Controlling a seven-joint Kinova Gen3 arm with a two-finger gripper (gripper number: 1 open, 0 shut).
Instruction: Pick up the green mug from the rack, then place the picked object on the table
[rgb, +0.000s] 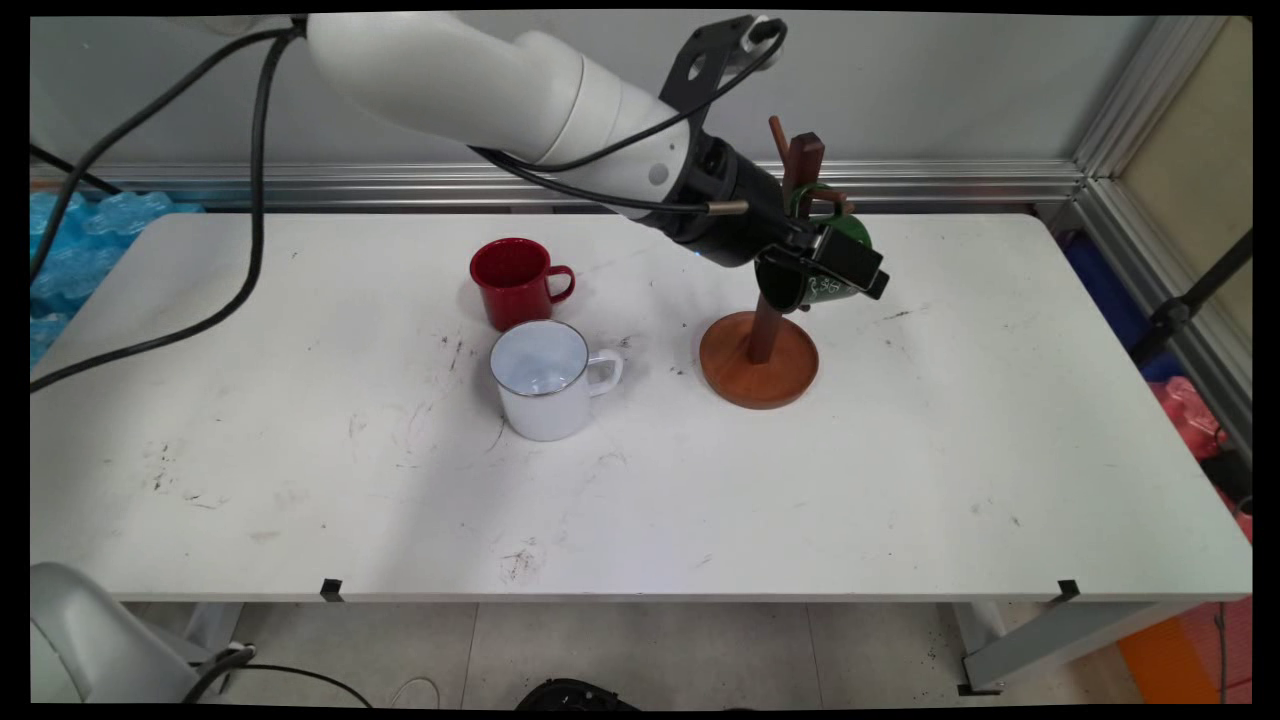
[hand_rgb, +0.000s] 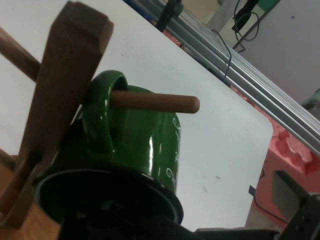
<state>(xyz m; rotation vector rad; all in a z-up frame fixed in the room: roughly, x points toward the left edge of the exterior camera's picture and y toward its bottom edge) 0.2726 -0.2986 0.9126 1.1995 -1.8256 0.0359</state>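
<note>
A glossy white tubular arm (rgb: 480, 85) ends in a black wrist, with black cables (rgb: 240, 200) looping along it.

The gripper (rgb: 822, 272) hides most of the green mug (rgb: 848, 232) in the main view. White lettering on the mug (hand_rgb: 176, 150) is illegible, and the mug tree's post (hand_rgb: 65, 90) is cut off at the hand view's edges.

Three enamel mugs: one glossy green mug (hand_rgb: 150, 145) hung by its handle on a peg, one red mug (rgb: 513, 282), one white mug (rgb: 545, 380). One brown wooden mug stand (rgb: 758, 358) with round base. One white table (rgb: 900, 470).
</note>
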